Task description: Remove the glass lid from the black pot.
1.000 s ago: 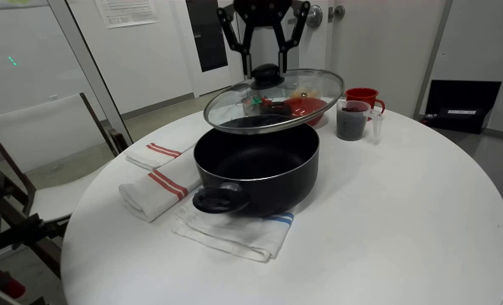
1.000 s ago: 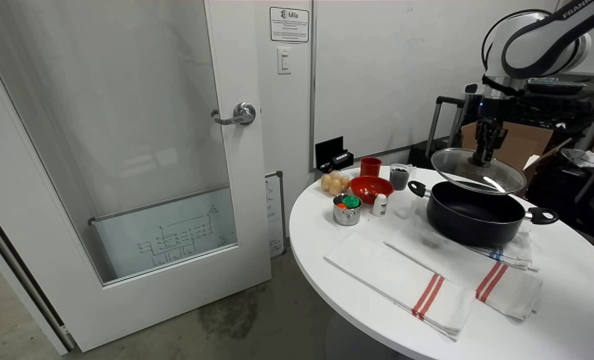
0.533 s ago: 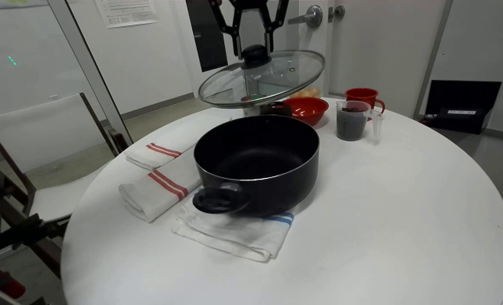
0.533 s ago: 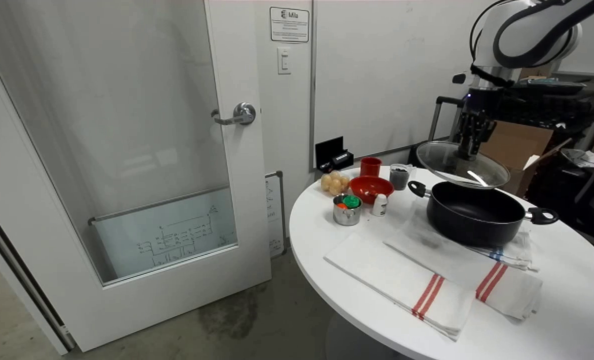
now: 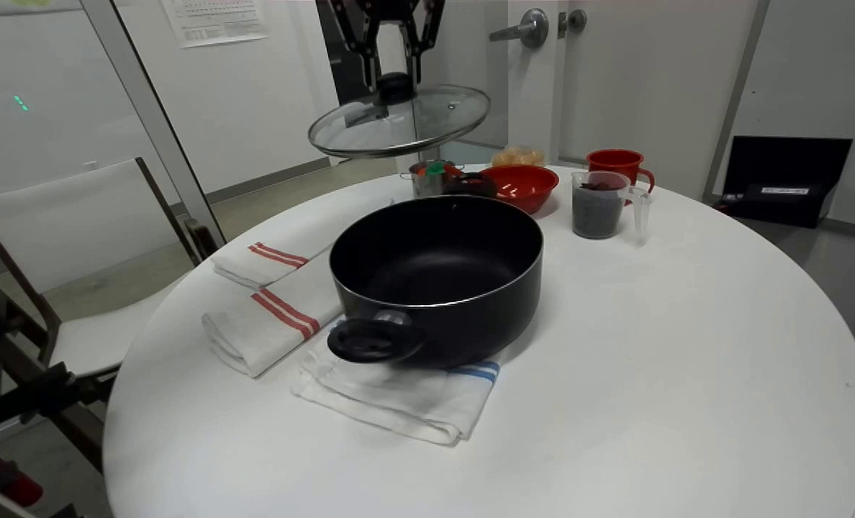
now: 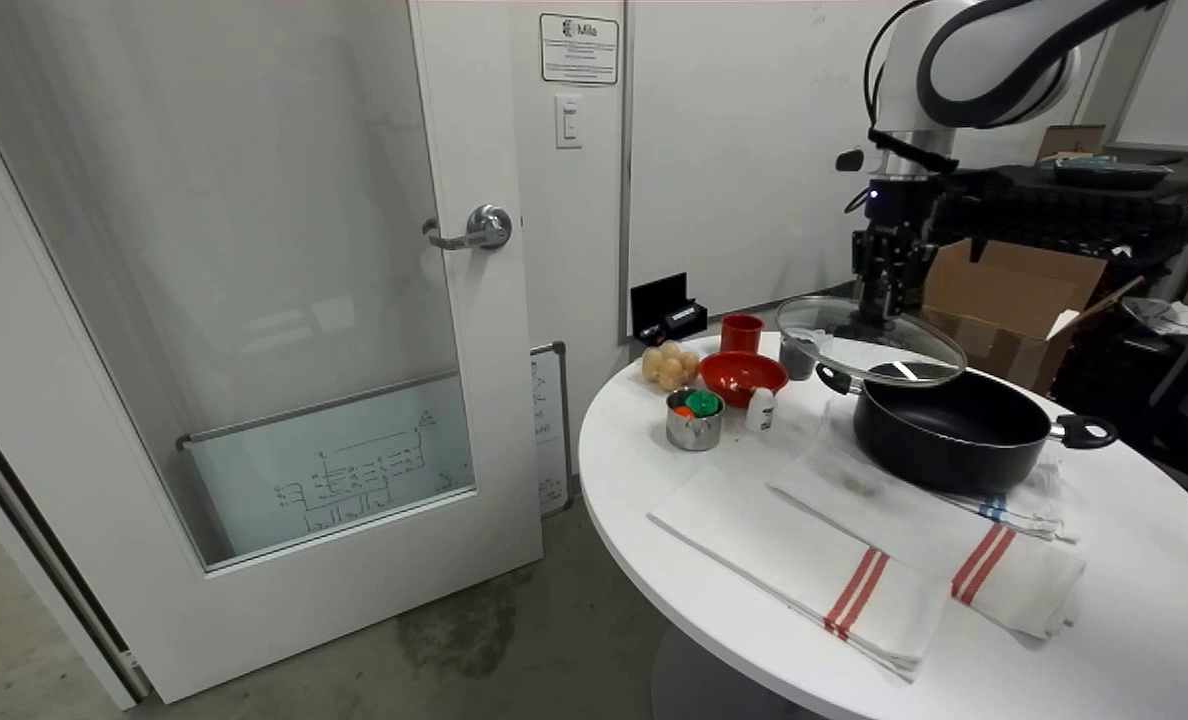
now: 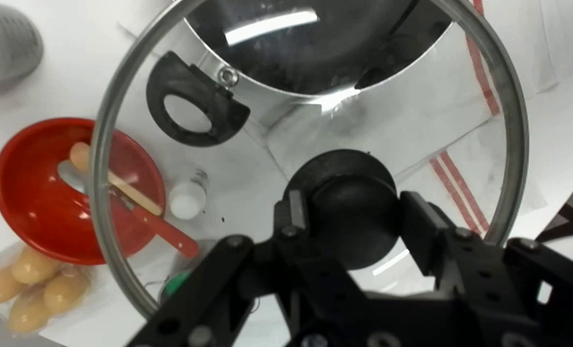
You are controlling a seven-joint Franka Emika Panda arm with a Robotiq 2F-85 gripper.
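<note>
End effector (image 7: 351, 209) pinches the knob (image 5: 396, 89), glass lid (image 5: 402, 127) hangs tilted, up off the black pot (image 5: 463, 331) — best squeeze firmly, swing wide of the red bowl (image 5: 533, 188), lower gently onto the table (image 5: 650, 345).

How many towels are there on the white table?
3: a red-striped towel lies farthest from the black pot, a second red-striped towel between them, a blue-striped towel partly under the pot.

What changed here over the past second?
The gripper carried the lid leftward in both exterior views; in an exterior view, it no longer overlaps the pot. Nothing was newly gripped or released. The pot, towels and bowl stayed put.
</note>
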